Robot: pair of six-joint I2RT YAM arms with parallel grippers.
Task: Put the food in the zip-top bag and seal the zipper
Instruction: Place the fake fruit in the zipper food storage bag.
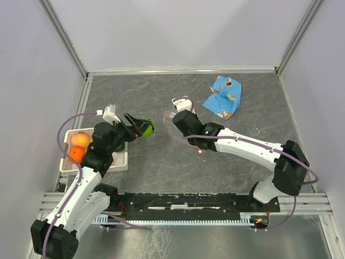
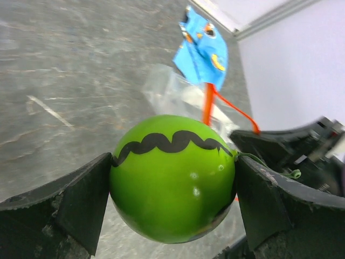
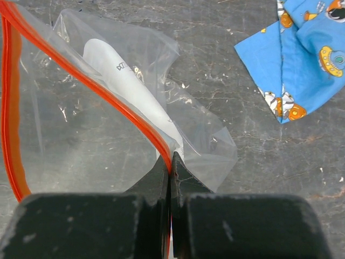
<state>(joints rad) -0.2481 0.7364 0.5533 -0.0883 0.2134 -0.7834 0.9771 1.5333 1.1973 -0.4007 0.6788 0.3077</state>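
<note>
The left end effector [image 1: 142,128] grips the green fruit [image 2: 172,178] from both sides above the tabletop [image 1: 161,156]; its dark zigzag runs across near the top. The right end effector [image 3: 171,167] is closed on the zipper [image 3: 108,90] of the zip-top bag [image 3: 81,140], just beside the fruit. From the fingers the zipper runs diagonally to the upper left. The bag's white label [image 3: 129,86] carries a small mark that I cannot read. Orange and peach fruits [image 1: 80,145] lie in the basket [image 1: 121,161].

Open tabletop [image 1: 161,162] between left gripper [image 1: 140,128] and right gripper [image 3: 171,178]; blue printed cloth [image 1: 222,98] beyond; basket [image 1: 122,159] beside left arm.
</note>
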